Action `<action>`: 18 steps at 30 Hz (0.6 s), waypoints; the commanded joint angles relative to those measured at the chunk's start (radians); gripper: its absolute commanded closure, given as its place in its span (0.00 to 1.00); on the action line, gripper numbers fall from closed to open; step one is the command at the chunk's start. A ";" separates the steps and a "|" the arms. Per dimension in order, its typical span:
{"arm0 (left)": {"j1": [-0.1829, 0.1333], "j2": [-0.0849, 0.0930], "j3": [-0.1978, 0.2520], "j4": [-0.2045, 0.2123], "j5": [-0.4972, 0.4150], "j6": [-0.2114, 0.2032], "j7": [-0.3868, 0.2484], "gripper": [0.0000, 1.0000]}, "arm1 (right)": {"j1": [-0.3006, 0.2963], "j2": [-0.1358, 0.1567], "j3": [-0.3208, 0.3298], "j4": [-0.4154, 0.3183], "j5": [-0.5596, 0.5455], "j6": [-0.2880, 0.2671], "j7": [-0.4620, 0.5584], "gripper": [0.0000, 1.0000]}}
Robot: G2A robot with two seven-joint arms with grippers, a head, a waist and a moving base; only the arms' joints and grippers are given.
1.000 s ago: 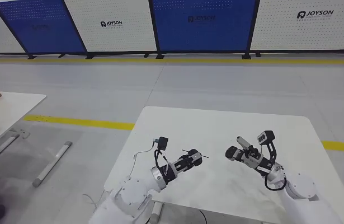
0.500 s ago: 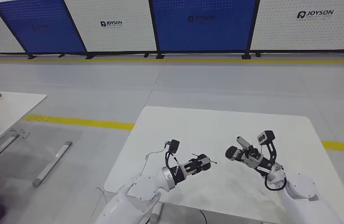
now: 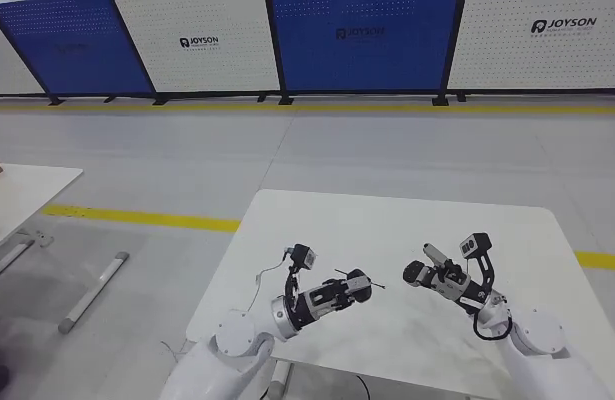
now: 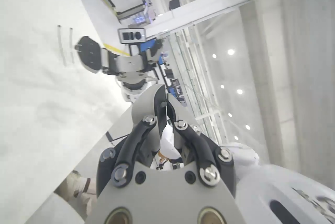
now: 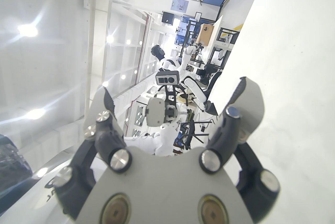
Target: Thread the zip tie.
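A thin black zip tie (image 3: pixel 376 287) crosses the tips of my left gripper (image 3: pixel 356 284), which is shut on it above the table's front part. In the left wrist view the left gripper (image 4: pixel 165 101) has its fingers pressed together, with a small sliver of the tie (image 4: pixel 163 104) showing between them. My right gripper (image 3: pixel 417 272) hovers a short way to the right, facing the left one. It stands open (image 5: pixel 174 95) with nothing between its fingers (image 5: pixel 246 90). The right wrist view looks straight at the left gripper (image 5: pixel 156 113), end-on.
The white table (image 3: pixel 387 215) is bare around both arms. Two more zip ties (image 4: pixel 60 44) (image 4: pixel 71 44) lie flat on it beyond the right gripper (image 4: pixel 89 57). The table's front edge is close under both arms.
My left arm swung right toward the right gripper with the zip tie, then drew back slightly. The right arm has not moved.
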 commanded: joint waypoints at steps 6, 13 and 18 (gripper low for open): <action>0.093 0.011 -0.170 -0.100 -0.227 0.001 -0.257 1.00 | 0.000 0.000 0.000 0.000 0.000 0.000 0.000 0.00; 0.147 -0.003 -0.191 -0.131 0.055 0.010 -0.038 1.00 | 0.000 0.000 0.000 0.000 0.000 0.000 0.000 0.00; 0.075 -0.018 -0.043 -0.069 0.380 0.113 0.165 1.00 | 0.000 0.000 0.000 0.000 0.000 0.000 0.000 0.00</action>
